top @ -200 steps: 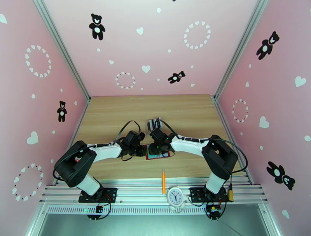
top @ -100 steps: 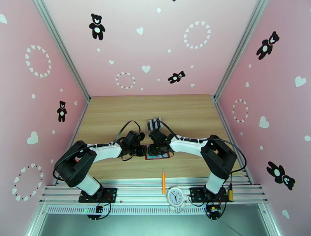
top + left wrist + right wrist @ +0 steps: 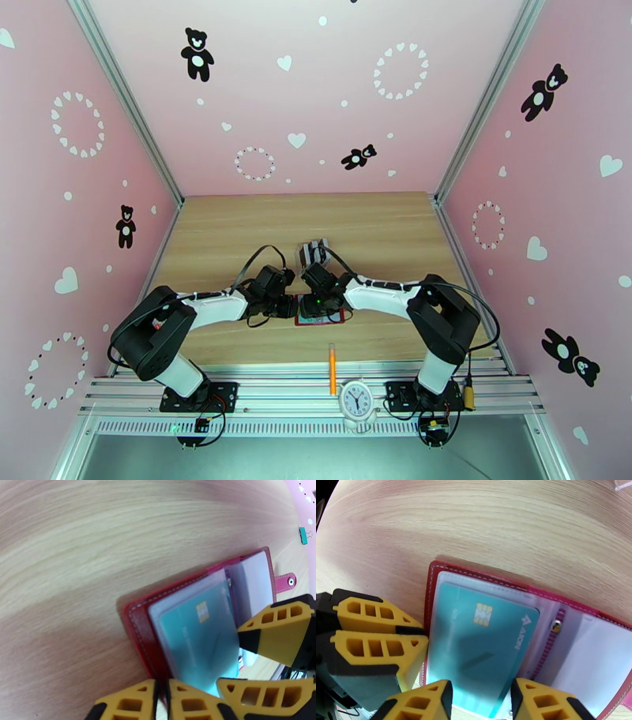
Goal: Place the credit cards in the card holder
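Pinching the edge of the small red leather-like folding card holder (image 3: pixel 138 626), the left hand (image 3: pixel 162 689) has its yellow fingers drawn almost together, and the red cover runs into the thin gap between them. The card holder lies open and flat on the pale wood-grain surface (image 3: pixel 79 539), directly ahead of this hand's fingertips. Its greyish clear pocket pages face up, and its pink snap tab (image 3: pixel 286 582) sticks out on the side farthest from the hand.

The right hand (image 3: pixel 481 686) comes in from the opposite side, its fingertips just beside those of the left hand. Its fingers stand partly apart with the near end of a thin teal plastic credit card (image 3: pixel 482 645) between them, so it is gripping the card across its width. The card reaches away from this hand over the card holder's page, tilted, with its gold chip (image 3: pixel 483 614) towards the far end. That far end sits within the outline of a clear pocket. Whether it is inside the sleeve or lying on top cannot be told.

In the overhead view both hands meet over the card holder at mid-surface. A clear plastic slotted rack (image 3: pixel 311 253) stands just beyond the right hand. An orange pencil-like stick (image 3: pixel 332 367) lies in front of both hands near the front edge, and a small white round clock (image 3: pixel 356 400) stands nearer still.
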### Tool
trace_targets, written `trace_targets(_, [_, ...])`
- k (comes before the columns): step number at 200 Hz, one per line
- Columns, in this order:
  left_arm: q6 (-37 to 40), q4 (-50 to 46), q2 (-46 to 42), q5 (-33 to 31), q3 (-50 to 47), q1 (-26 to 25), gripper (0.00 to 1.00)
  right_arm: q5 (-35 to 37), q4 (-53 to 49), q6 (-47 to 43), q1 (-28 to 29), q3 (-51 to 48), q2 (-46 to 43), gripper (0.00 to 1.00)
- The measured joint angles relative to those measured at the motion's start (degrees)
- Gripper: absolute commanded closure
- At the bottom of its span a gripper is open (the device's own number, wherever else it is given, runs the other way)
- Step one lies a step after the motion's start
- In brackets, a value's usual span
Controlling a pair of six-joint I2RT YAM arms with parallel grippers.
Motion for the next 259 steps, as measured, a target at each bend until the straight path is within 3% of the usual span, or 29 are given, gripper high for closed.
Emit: trace_targets(259, [-0.04,-0.57,-1.03,-1.77,0.02,0.98,0.71,2.91,-4.52,-1.38,-0.17,2.54,-1.99,0.53])
